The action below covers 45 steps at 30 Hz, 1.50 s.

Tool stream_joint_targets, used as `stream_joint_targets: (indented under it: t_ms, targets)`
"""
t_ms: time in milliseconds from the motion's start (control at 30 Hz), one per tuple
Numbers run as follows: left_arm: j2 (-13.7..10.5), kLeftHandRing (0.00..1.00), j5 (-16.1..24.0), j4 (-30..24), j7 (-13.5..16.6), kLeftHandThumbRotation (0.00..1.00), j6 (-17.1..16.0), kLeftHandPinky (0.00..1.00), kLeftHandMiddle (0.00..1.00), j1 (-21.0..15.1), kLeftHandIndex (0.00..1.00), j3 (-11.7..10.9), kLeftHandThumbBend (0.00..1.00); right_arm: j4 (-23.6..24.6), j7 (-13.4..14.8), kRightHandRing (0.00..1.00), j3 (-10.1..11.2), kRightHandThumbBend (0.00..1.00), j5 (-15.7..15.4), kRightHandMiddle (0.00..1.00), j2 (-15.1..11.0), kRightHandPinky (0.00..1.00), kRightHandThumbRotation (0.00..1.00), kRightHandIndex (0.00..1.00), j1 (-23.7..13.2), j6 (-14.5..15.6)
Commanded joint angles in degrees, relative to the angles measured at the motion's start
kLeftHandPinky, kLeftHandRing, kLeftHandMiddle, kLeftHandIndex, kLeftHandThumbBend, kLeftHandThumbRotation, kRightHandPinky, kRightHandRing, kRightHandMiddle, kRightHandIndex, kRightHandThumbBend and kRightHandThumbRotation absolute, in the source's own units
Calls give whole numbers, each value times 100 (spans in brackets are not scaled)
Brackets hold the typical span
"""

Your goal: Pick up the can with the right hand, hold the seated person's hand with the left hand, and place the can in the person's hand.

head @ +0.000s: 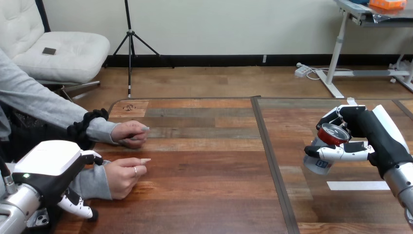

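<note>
Table [204, 185]: can [332, 133] within right hand [375, 132]

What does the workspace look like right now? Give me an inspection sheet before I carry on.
Surface: wooden table, bare in the middle.
Job's things: can tilted, held at the table's right; person's nearer hand and farther hand rest on the table at left, loosely curled.
Clutter: white strip flat by the right arm.
Hands: right hand, fingers curled round the can; left hand by the person's nearer wrist, hold cannot be told.
Cables: white ones from a power strip on the floor at the back right.
Surroundings: person seated at left.
</note>
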<state>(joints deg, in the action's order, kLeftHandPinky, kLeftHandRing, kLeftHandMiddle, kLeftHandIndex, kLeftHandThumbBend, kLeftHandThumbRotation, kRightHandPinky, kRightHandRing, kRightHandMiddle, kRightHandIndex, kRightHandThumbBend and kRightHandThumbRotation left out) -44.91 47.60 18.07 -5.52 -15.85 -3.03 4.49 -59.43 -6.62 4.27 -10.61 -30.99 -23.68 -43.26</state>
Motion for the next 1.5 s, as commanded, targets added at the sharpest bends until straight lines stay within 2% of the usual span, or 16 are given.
stream_joint_targets:
  t_ms: [0, 233, 433, 633, 933, 1067, 1133, 1233, 1467]
  targets:
    - [-132, 81, 47, 210, 244, 29, 77, 76, 83, -412, 82, 92, 100, 247, 126, 31, 73, 78, 118, 38, -37, 26, 0, 43, -258, -109]
    - [-130, 83, 65, 343, 337, 32, 139, 77, 86, -476, 84, 188, 100, 234, 91, 33, 79, 78, 141, 40, -42, 28, 0, 43, -273, -137]
    - [-144, 86, 99, 366, 288, 33, 251, 78, 89, -531, 87, 273, 100, 198, 51, 33, 91, 78, 173, 40, -43, 29, 0, 43, -296, -147]
    - [-147, 87, 168, 479, 462, 35, 283, 79, 91, -574, 88, 355, 100, 222, 12, 30, 107, 78, 212, 39, -33, 26, 0, 43, -297, -86]
    - [-114, 87, 239, 647, 1012, 36, 249, 78, 91, -605, 88, 410, 100, 216, -80, 33, 100, 78, 285, 39, -46, 28, 0, 43, -306, -110]
    - [-102, 87, 132, 750, 1237, 37, 99, 78, 91, -622, 88, 383, 100, 213, -61, 33, 93, 78, 281, 39, -50, 29, 0, 43, -305, -91]
    - [-105, 87, 100, 770, 1280, 37, 62, 78, 91, -628, 88, 377, 100, 218, -57, 33, 95, 78, 286, 39, -49, 29, 0, 43, -301, -76]
    - [-104, 87, 30, 733, 1191, 37, 96, 78, 91, -630, 89, 349, 100, 212, -26, 32, 92, 78, 272, 39, -49, 28, 0, 43, -302, -42]
    - [-125, 88, 75, 675, 1291, 37, 159, 79, 92, -619, 90, 339, 100, 197, -38, 29, 86, 79, 272, 38, -51, 25, 0, 43, -316, -77]
